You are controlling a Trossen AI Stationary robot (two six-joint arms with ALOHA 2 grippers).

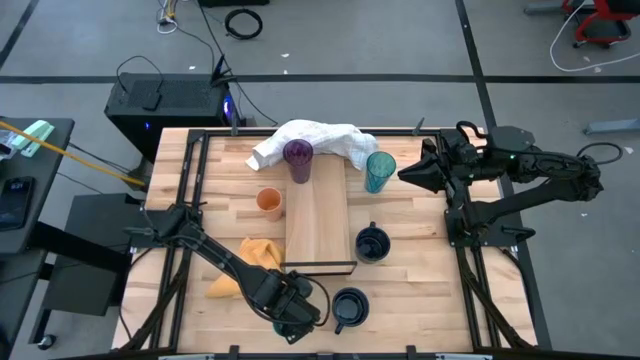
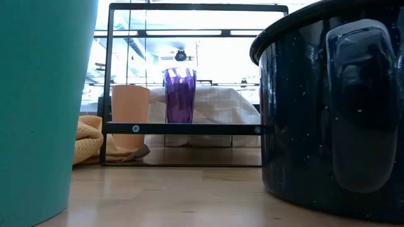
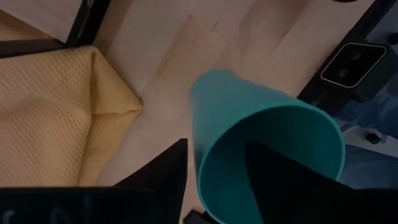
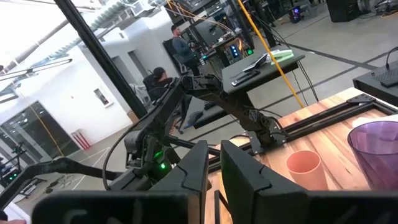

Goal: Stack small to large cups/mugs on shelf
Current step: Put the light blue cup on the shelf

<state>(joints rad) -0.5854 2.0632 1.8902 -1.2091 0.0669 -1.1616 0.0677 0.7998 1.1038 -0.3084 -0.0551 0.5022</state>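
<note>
Closing my left gripper [image 3: 214, 177] on the short teal cup [image 3: 267, 149] at the surface's near edge, fingers astride its rim, not yet clamped; I want it square

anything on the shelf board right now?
Only the purple tumbler, at the board's far end by the white cloth. The rest of the board is bare; nothing is stacked.
</note>
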